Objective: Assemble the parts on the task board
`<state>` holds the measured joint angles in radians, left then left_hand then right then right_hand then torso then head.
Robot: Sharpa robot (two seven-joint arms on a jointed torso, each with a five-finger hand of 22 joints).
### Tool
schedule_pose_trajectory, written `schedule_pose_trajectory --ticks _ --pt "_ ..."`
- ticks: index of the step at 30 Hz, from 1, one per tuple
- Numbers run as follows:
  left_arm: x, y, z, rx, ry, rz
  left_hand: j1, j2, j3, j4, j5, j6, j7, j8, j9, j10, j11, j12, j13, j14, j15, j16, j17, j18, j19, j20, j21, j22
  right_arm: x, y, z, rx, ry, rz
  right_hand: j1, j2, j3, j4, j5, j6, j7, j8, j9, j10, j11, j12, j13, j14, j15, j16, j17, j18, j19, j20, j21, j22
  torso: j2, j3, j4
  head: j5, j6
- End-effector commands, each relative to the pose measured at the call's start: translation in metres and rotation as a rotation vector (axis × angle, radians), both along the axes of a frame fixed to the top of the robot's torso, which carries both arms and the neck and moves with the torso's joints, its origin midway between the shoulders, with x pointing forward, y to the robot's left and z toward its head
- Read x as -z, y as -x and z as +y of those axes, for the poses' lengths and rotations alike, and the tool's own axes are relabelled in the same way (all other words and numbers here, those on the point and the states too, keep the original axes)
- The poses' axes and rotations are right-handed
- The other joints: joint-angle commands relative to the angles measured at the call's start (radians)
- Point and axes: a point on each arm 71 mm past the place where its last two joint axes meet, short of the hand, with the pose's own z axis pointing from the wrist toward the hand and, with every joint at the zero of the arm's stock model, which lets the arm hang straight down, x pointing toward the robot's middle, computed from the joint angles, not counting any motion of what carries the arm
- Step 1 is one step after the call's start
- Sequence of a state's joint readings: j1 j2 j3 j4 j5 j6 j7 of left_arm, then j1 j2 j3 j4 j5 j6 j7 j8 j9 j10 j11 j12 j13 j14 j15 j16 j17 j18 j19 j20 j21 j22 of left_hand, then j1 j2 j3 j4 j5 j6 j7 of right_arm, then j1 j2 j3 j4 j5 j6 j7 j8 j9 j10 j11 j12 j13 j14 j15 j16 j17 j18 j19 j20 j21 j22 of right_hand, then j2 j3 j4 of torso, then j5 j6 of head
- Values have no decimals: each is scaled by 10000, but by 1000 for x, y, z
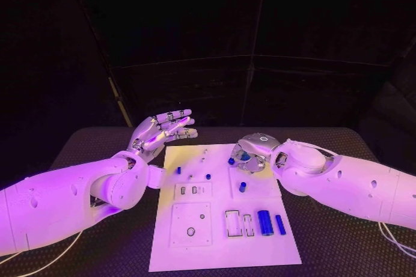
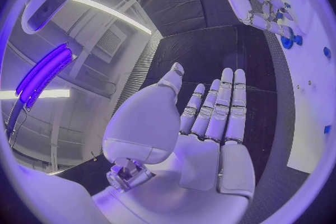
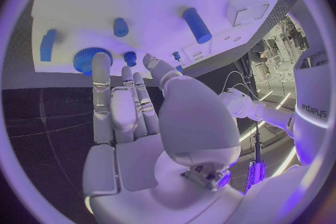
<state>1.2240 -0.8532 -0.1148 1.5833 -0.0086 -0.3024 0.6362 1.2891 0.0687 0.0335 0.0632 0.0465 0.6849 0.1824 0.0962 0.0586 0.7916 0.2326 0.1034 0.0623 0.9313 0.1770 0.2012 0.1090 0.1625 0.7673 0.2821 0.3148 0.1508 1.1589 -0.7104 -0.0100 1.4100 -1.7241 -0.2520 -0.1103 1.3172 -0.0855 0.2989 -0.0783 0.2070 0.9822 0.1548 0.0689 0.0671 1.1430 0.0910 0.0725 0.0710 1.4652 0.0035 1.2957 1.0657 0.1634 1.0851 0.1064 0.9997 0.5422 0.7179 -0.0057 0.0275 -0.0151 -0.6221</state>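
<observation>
Left silver many-fingered hand (image 1: pixel 163 130) was raised off the black table (image 1: pixel 104 142) beside the far left corner of the white rectangular task board (image 1: pixel 221 229), palm facing sideways, fingers straight, spread and holding nothing. Right silver hand (image 1: pixel 251 152) hung over the board's far right edge, fingers extended and apart, empty. Its fingertips (image 3: pixel 102 61) were just beside a blue toothed gear (image 3: pixel 85 58); blue cylinder (image 3: pixel 196 25) and small blue peg (image 3: pixel 121 27) lay apart on the board.
</observation>
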Motion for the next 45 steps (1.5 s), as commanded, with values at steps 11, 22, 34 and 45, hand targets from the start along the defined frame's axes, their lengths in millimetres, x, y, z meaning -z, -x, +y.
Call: schedule_pose_trajectory --ticks 11,22,34,45 --pt "-2 0 -3 208 22 -21 60 -16 -1 -44 38 -101 992 -67 -18 -98 -3 -59 -12 34 16 -53 -21 178 92 -3 39 -21 -10 -4 4 583 90 -686 59 -61 189 233 8 -104 5 -25 -5 -35 4 70 30 464 18 583 727 -13 575 25 814 1067 56 -7 0 18 -15" --pt "-3 0 -5 241 39 -49 51 -4 -6 -50 38 -161 1001 -98 -25 -168 6 -97 -16 34 23 -81 -31 173 93 -1 32 -33 -4 -12 11 734 274 -285 57 -58 266 300 -37 -161 13 -37 -10 -34 7 75 29 458 26 685 843 -25 605 32 904 1162 106 -8 25 58 -28" --pt "-5 0 -5 97 28 -173 27 42 -14 -64 40 -177 1019 -155 -27 -239 27 -176 -16 -10 50 -184 -69 157 67 7 -3 -73 4 -15 15 625 831 463 87 -58 340 337 -84 -125 -2 -5 4 48 -12 117 43 437 16 722 853 -26 598 29 952 1203 153 -12 51 52 -88" --pt "-6 0 -5 72 27 -212 27 60 -16 -81 39 -141 1019 -171 -22 -211 30 -198 -11 -42 62 -243 -91 148 41 11 -29 -98 5 -19 20 552 702 440 186 122 682 475 -104 371 65 202 72 259 3 189 56 408 26 843 954 -37 574 33 1074 1301 185 -19 69 84 -176"
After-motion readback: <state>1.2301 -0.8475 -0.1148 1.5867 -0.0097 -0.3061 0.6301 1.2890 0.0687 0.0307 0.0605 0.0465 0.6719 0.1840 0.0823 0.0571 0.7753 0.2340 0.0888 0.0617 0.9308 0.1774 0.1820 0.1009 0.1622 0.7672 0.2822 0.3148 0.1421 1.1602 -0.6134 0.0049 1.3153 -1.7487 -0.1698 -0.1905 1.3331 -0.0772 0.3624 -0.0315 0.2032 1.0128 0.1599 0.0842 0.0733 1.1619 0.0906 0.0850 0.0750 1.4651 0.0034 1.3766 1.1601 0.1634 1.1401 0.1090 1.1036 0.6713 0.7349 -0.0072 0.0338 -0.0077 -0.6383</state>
